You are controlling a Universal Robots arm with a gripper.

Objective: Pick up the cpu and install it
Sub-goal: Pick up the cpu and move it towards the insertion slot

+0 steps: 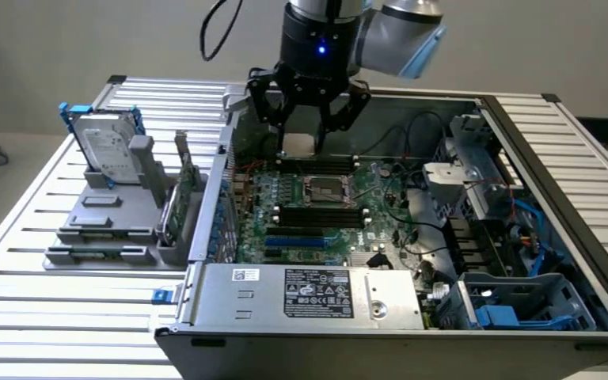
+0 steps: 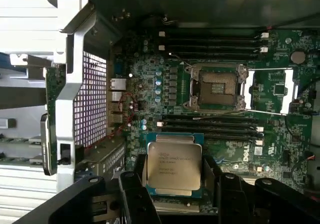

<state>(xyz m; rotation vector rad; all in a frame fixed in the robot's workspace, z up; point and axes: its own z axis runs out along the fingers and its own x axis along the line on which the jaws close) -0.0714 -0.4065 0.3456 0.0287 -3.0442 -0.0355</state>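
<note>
Right now your jaws are clamped on the cpu [image 1: 298, 144], one finger [image 2: 131, 196] against each of two opposite edges. The chip hangs clear of the board inside the open case [image 1: 557, 237]. In the exterior view it sits in the upper middle of the frame, over a bank of black memory slots [image 1: 320, 162]. The socket [image 1: 323, 190] lies just below it, toward the frame's centre. You are near the socket but not over it.

In the wrist view the cpu [image 2: 174, 165] lies flat and level, metal lid and printing facing the camera, with a blue rim showing round the lid. It is so close to square that you cannot pick a long axis. Its edges run parallel to the socket's frame and to the slots. The socket is uncovered, its contact field showing, and a silver plate [image 2: 272, 92] lies folded out just beside it.

For room, the case has no cover over the board, so you are free overhead. Slots flank the socket on two sides. At the exterior view's left the case wall [image 1: 222, 158] stands close to the board's edge. At its right, black cables [image 1: 415, 236] crowd the board. Outside the case, on the counter [image 1: 19, 277], a drive [image 1: 108, 146] stands upright in a grey stand [image 1: 104, 229], well apart from the cpu.
</note>
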